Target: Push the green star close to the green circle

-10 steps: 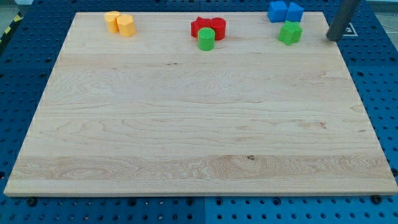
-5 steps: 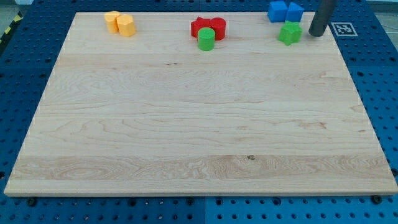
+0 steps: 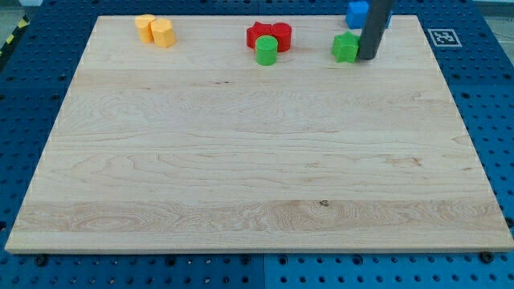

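Green star: the small green star-shaped block (image 3: pixel 346 47) sits near the view's top edge of the table, right of centre, upright on the wood.
My tip: the lower end of the straight dark rod (image 3: pixel 368 58) stands against the star's right side — touching it or just beside it.
Fingers: the rod ends in a plain tip, so there is nothing to open or close.
Green circle: the green round block (image 3: pixel 266 50) lies to the view's left of the star, apart from it, with bare wood between.
Red blocks: two red blocks (image 3: pixel 269 34), shapes hard to make out, sit just behind the green circle, touching it.
Blue blocks: blue blocks (image 3: pixel 358 13) sit above the star at the top edge — partly hidden by the rod.
Yellow blocks: two yellow-orange blocks (image 3: pixel 156 30) sit together at the top left.
Table: a pale wooden board (image 3: pixel 257 160) on a blue perforated base (image 3: pixel 24 96).
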Controlling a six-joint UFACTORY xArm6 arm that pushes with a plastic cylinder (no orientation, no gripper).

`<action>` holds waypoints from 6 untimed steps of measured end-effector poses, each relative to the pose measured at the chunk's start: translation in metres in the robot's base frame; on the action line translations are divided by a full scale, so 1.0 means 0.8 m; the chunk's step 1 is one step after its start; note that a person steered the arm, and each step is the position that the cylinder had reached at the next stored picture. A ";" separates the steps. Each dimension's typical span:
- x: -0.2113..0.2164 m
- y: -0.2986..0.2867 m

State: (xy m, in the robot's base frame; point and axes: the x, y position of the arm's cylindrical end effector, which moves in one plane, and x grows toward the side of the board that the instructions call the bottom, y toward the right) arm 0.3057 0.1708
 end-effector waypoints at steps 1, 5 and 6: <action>-0.004 0.006; -0.026 -0.027; -0.021 -0.038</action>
State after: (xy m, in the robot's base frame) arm 0.2893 0.1403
